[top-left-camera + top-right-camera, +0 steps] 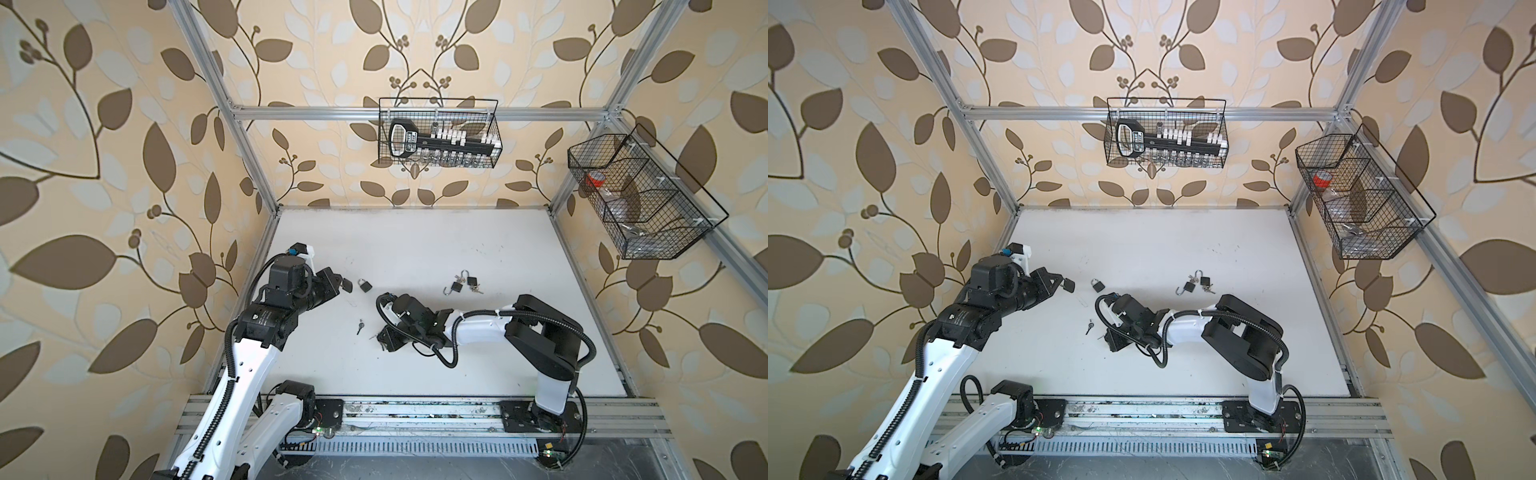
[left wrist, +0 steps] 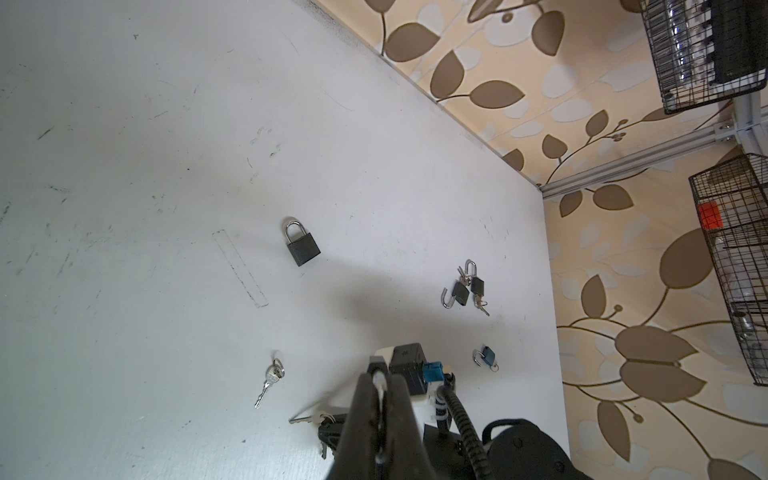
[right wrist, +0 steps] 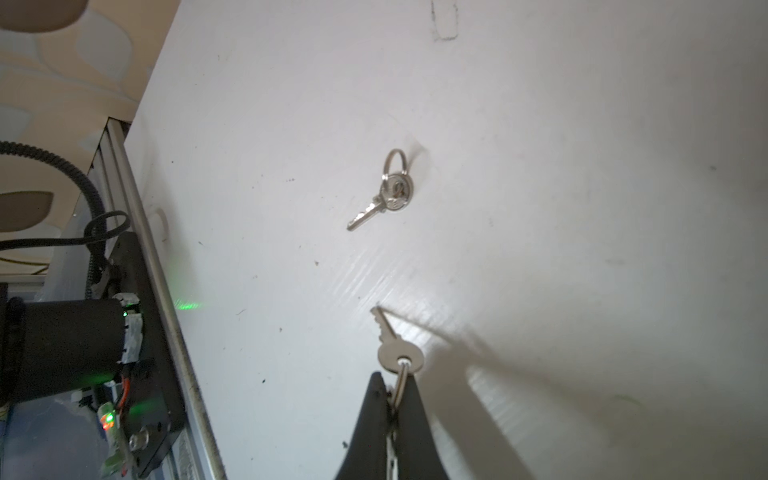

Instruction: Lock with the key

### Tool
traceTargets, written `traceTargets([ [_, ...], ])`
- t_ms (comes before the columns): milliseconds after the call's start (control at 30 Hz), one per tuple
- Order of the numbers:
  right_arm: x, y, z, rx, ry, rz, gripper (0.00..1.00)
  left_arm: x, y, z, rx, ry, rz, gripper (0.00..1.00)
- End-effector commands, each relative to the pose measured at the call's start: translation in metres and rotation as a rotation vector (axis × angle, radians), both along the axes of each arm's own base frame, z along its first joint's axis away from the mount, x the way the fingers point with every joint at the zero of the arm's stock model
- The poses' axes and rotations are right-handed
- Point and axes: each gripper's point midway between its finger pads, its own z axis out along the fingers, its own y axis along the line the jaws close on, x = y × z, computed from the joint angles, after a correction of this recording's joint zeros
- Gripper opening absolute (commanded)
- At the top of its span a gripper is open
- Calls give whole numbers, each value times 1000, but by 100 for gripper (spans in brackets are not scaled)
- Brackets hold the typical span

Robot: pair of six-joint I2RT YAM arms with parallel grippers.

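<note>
In both top views my left gripper (image 1: 337, 283) is raised above the table's left side, shut on a small black padlock (image 1: 346, 285) that sticks out past its tips. In the left wrist view its fingers (image 2: 365, 399) press together on a pale metal part. My right gripper (image 3: 392, 380) hangs low over the middle of the table, shut on a key ring. The ring's silver key (image 3: 395, 353) points away from the jaws, just above the surface. In a top view this key (image 1: 372, 337) shows at the right gripper's (image 1: 380, 336) tip.
A closed black padlock (image 1: 365, 285) lies just right of the left gripper. A loose key with a ring (image 1: 360, 326) lies between the arms. Two open padlocks with keys (image 1: 463, 284) lie further right. A small blue padlock (image 2: 487, 357) lies behind the right wrist. Wire baskets (image 1: 438, 133) hang on the walls.
</note>
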Motion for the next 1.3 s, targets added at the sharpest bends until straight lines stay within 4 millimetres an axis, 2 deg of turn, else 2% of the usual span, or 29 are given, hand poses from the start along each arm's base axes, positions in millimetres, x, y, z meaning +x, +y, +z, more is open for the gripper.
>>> traceTargets([
  [0,6,2,-5,-4,40,-25,0,0,-2,8,-19,-38,-14,0],
  [333,21,3,-13,-14,55,-53,0,-3,-6,7,-36,-42,-32,0],
  [833,39,-2,-14,-31,43,-86,1,-2,-9,10,-52,-47,-45,0],
  [1000,42,2,-13,-27,43,-82,6,-2,-9,10,-50,-47,-47,0],
  [1267,45,0,-4,-23,15,-93,25,-2,-11,12,-58,-49,-57,0],
])
